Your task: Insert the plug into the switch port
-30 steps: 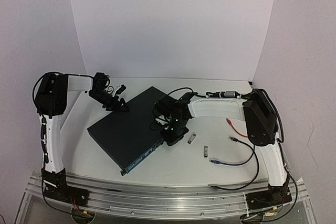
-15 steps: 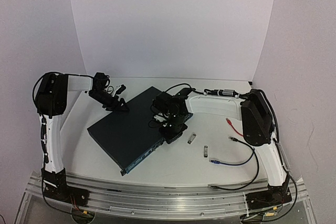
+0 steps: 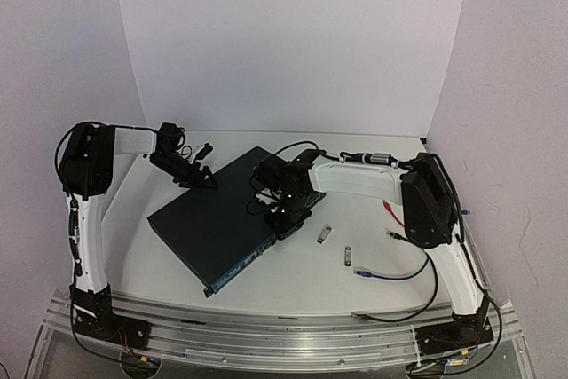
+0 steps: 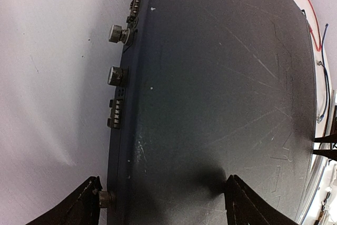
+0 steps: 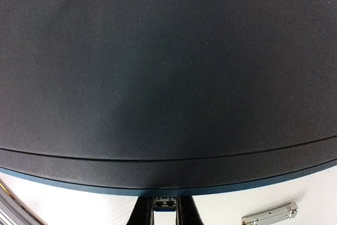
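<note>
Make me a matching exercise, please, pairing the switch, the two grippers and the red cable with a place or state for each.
Things:
1. switch
2. left gripper
3. right gripper
4. red cable

Places and states:
A. shut on the plug
B. lying loose on the right side of the table
C. open, straddling the switch's edge
D. lying flat in the middle of the table, between the two arms

Pairs: 1-D, 2-C, 3-A, 4-B.
</note>
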### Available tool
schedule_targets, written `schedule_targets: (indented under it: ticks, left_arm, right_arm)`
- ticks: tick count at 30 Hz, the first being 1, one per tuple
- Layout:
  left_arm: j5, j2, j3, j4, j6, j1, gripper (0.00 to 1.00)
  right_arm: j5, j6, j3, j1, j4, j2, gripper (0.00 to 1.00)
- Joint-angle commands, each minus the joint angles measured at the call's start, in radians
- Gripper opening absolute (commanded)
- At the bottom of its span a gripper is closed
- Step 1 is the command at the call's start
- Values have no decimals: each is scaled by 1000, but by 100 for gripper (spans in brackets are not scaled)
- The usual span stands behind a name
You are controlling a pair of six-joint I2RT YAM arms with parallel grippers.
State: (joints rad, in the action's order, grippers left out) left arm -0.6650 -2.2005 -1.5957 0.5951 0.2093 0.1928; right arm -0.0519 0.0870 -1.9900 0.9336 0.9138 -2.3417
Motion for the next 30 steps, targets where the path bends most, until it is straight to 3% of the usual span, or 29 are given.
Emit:
schedule_targets:
  ticks: [1,4,14,21,24,30]
  left_arm:
    - [-112,-12,32,43,14,56,78]
    - [-106,-4,35,37,17,56,78]
    - [-87,-5,17,51,28,56,78]
    - [-87,-7,10,56,29,56,78]
    - [-84,-6,11,57,27,56,78]
    - [-83,-2,13,57,22,57,79]
  right_arm:
    - [-42,52,-58,-11,-291,32,12]
    - [-48,63,28,-10,-291,87,25]
    - [48,96,302,-11,-290,293,44]
    - [-4,132,448,-11,-285,348,43]
    - [-4,151,455,-10,-285,325,36]
    - [-32,150,414,-11,-285,260,32]
